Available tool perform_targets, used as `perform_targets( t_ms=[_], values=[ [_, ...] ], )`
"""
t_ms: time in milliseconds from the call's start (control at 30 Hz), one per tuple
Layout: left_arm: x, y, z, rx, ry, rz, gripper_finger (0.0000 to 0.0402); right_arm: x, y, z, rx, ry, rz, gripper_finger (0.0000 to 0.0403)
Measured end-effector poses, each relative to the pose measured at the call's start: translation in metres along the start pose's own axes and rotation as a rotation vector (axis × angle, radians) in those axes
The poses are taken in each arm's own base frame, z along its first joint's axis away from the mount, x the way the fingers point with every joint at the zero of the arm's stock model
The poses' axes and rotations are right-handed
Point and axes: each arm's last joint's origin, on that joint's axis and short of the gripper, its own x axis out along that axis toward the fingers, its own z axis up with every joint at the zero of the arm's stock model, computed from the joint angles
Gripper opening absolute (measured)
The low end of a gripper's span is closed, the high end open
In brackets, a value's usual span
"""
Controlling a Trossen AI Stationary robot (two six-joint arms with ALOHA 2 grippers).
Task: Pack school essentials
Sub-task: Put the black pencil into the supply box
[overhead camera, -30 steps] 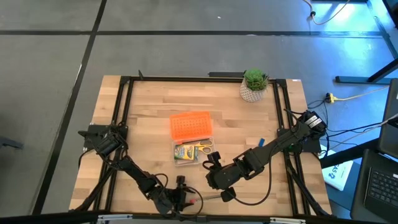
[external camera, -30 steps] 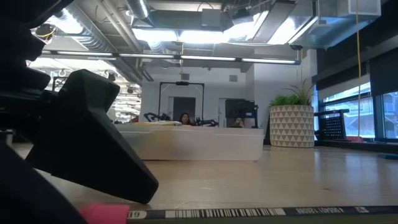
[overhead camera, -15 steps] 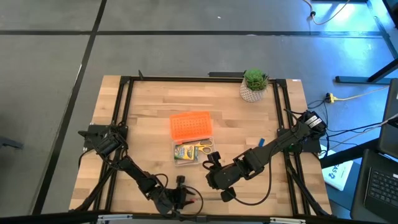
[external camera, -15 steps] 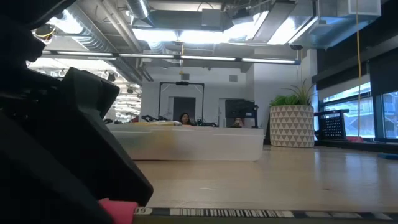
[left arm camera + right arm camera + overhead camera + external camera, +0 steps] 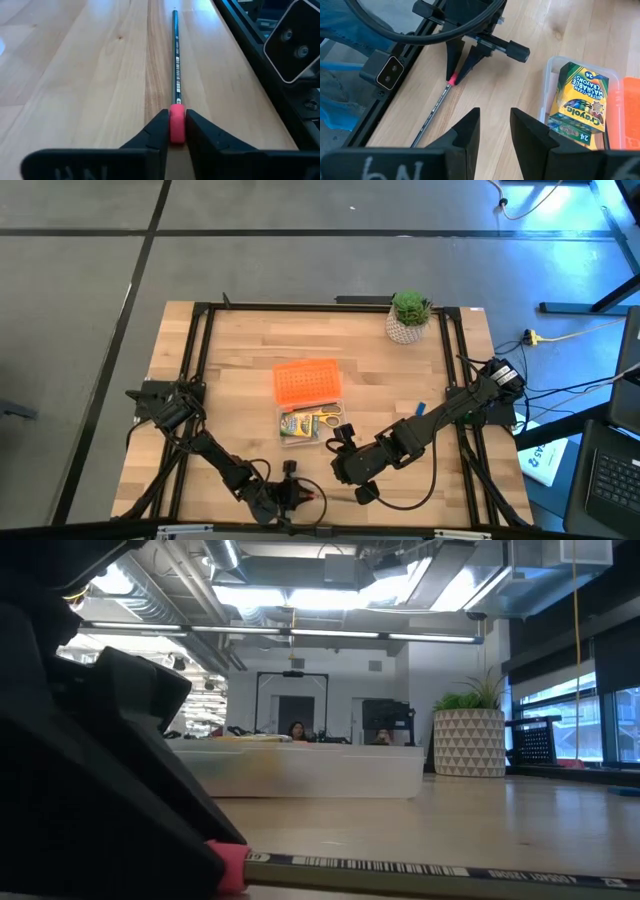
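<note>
The left gripper sits at the bottom middle of the high view. Its two fingers pinch the pink eraser end of a dark pencil, which lies flat on the wooden table. The right gripper hangs just beside it, fingers a little apart, holding nothing. The crayon box in the clear case reads "Crayola" and "24".

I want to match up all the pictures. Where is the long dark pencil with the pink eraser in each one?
High view: long dark pencil with pink eraser at the near table edge.
Low view: pencil along the bottom.
Left wrist view: pencil running away from the left end effector.
Right wrist view: pencil beside the black frame.
Shared landmark: the eraser pinched by the left end effector.
</note>
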Motion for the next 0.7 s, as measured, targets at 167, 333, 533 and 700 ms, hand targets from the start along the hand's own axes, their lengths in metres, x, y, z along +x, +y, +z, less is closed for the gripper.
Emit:
perform_targets(
  t_ms=[167,333,533,700],
  values=[
    [-0.0001,0.0001,-0.0001,-0.01,-0.002,0.006,0.0038,0.0001,0.0,-0.0001,0.0,0.0,0.0,0.011],
    [-0.0002,0.0001,-0.0003,-0.002,-0.001,0.005,0.0032,0.0001,0.0,-0.0001,0.0,0.0,0.0,0.011],
    [-0.0002,0.0,-0.0003,0.016,0.0,0.002,0.0035,0.0001,0.0,-0.0001,0.0,0.0,0.0,0.011],
    [-0.0002,-0.0002,0.0,0.011,-0.004,-0.001,0.002,0.0001,0.0,-0.0001,0.0,0.0,0.0,0.011]
  ],
)
